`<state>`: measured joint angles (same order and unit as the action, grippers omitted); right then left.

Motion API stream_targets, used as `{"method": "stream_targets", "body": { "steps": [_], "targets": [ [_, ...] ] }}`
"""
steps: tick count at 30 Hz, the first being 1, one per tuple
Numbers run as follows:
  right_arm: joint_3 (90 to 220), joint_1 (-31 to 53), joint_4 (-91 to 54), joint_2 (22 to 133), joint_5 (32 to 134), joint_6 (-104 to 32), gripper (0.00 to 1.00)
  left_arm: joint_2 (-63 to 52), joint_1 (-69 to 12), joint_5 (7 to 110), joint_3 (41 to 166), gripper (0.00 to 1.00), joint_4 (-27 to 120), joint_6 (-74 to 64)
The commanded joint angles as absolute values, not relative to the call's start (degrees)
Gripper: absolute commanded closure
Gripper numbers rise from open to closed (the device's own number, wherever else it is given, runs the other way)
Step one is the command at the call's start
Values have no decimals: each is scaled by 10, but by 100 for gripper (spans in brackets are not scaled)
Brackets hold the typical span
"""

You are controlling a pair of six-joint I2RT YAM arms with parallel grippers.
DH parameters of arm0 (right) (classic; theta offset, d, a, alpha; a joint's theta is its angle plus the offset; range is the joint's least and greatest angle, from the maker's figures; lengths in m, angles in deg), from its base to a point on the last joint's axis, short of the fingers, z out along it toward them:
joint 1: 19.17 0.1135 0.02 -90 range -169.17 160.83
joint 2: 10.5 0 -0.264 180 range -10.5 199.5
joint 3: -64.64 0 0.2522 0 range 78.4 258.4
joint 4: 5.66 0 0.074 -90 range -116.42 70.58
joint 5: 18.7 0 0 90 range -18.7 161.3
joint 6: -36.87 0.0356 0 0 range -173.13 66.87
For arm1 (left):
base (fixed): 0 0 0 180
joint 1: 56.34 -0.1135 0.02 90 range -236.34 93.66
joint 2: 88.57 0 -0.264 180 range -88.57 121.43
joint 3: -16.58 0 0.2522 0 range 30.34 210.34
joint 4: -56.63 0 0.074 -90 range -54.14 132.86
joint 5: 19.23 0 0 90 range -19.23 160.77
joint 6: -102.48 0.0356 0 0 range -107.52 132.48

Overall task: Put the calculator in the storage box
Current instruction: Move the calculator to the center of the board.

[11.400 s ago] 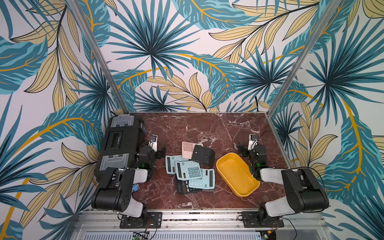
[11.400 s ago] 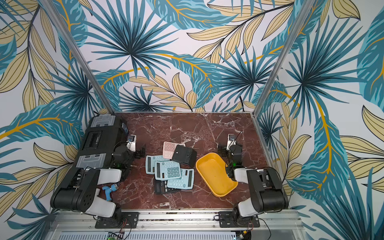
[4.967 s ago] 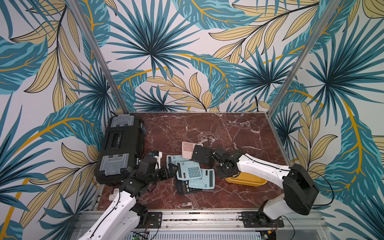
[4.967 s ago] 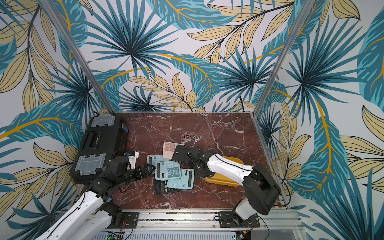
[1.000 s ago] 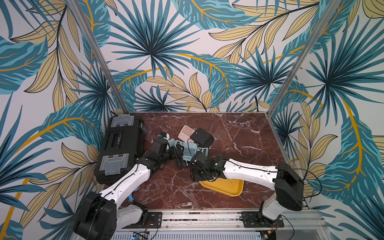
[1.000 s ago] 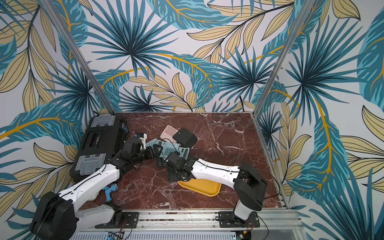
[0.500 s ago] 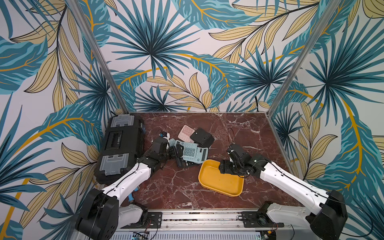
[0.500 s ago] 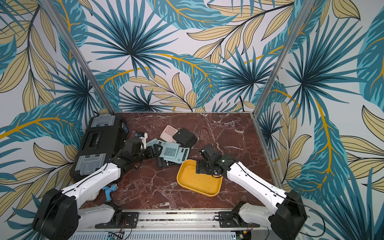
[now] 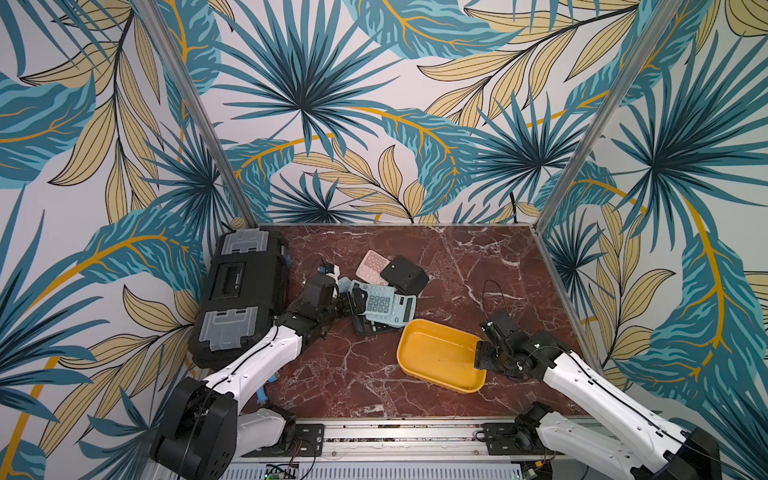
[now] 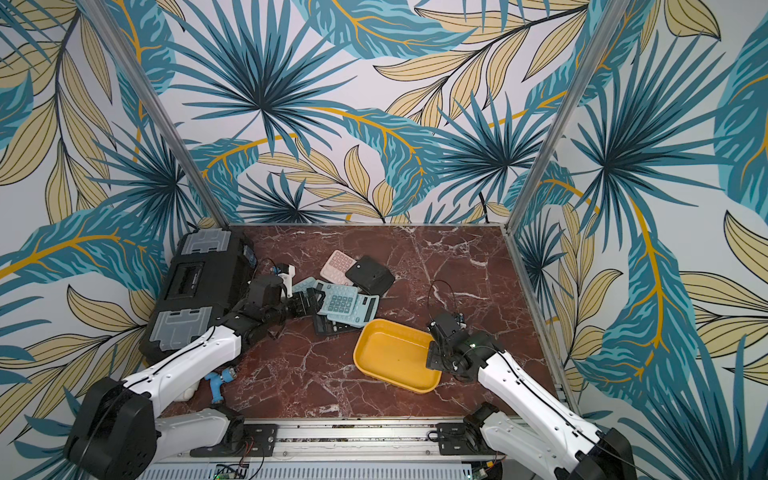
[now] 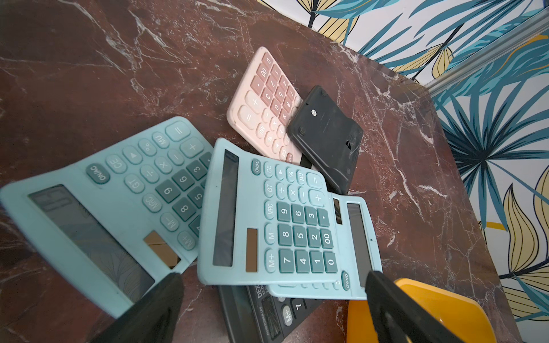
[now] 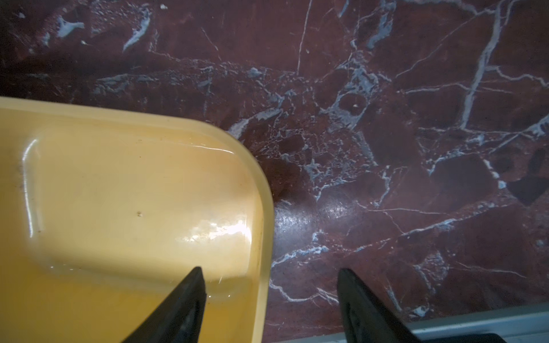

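Several calculators lie in a pile mid-table. A light blue calculator (image 9: 380,303) (image 10: 340,303) (image 11: 276,219) is on top, with other blue ones and a black one (image 11: 267,308) under it. A pink one (image 9: 374,262) and a face-down black one (image 9: 405,274) lie behind. My left gripper (image 9: 353,301) (image 10: 309,305) (image 11: 273,276) is wide open at the pile's left edge, holding nothing. The yellow storage box (image 9: 436,353) (image 10: 390,353) (image 12: 133,193) holds nothing. My right gripper (image 9: 484,357) (image 10: 434,357) (image 12: 269,271) is open astride its right rim, one finger inside and one outside.
A large black toolbox (image 9: 241,299) (image 10: 199,291) stands along the left wall beside my left arm. A small blue object (image 10: 218,380) lies near the left arm's base. Patterned walls close three sides, and a metal rail (image 9: 395,436) runs along the front.
My right arm has swung back from the calculator pile to the storage box's right rim. The left gripper has stayed open by the pile, and the box has barely shifted.
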<state>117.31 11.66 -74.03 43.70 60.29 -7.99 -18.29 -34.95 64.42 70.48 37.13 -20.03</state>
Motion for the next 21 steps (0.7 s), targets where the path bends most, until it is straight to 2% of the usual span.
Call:
{"method": "stream_targets", "body": {
  "steps": [1, 12, 21],
  "targets": [
    [1162, 116, -726, 449, 605, -92, 32, -197, -353, 656, 692, 0, 383, -189],
    [1184, 115, -645, 570, 639, -175, 50, -182, -367, 668, 692, 0, 384, -195],
    [1233, 116, -606, 633, 653, -229, 52, -131, -415, 576, 699, 0, 396, -213]
  ]
}}
